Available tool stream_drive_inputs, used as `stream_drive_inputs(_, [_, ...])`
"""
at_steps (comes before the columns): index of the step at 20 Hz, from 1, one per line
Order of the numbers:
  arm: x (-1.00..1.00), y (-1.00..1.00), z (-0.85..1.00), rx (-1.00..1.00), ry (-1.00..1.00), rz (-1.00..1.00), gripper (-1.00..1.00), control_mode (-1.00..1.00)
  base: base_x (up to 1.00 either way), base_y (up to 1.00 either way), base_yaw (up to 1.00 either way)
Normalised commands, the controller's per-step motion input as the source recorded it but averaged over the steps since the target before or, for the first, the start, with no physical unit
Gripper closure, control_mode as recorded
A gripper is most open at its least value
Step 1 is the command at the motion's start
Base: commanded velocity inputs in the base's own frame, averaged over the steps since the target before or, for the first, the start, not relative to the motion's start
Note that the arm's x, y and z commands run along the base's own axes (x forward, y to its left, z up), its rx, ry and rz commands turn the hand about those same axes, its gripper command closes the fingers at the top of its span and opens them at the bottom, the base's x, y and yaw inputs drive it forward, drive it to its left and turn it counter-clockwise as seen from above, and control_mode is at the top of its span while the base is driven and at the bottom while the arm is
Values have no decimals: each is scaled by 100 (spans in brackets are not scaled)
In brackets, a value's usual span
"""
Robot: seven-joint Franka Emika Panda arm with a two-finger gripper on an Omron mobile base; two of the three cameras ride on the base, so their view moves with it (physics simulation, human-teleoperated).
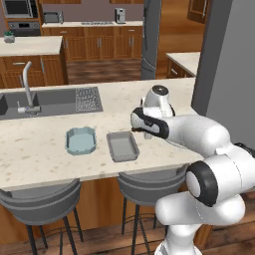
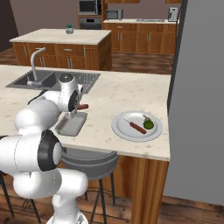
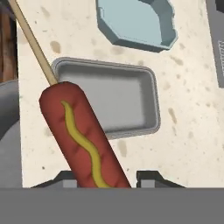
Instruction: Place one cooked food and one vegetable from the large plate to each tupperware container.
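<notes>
In the hand view, a red-brown sausage on a stick [image 3: 85, 140], striped with wavy yellow mustard, is clamped at lower left by the gripper [image 3: 107, 178]. The grey tray [image 3: 109, 100] is seen at centre, the light blue tray [image 3: 138, 22] above it.

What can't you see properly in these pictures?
- Plate: in the left base view, hidden behind the arm.
- Hand: in the hand view, one of its tips is partly covered by the corn dog.
- Green vegetable: in the right base view, too small to name.
</notes>
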Motion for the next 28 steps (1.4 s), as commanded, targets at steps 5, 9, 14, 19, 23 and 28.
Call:
stream_drive_inputs(5, [9,100,9,-24,3,47,100,-100,0,0,0])
stream_drive_inputs(9, [36,100,0,-14,2,44,100,-100,0,0,0])
stream_drive_inputs(14, [32,96,-8,-14,2,35,100,-100,0,0,0])
stream_drive_inputs(19, [15,51,-34,-5,0,22,100,-100,0,0,0])
stream_drive_inputs(23, [44,28,-38,0,0,22,100,-100,0,0,0])
stream_drive_inputs(28, [62,49,-44,-5,0,22,100,-100,0,0,0])
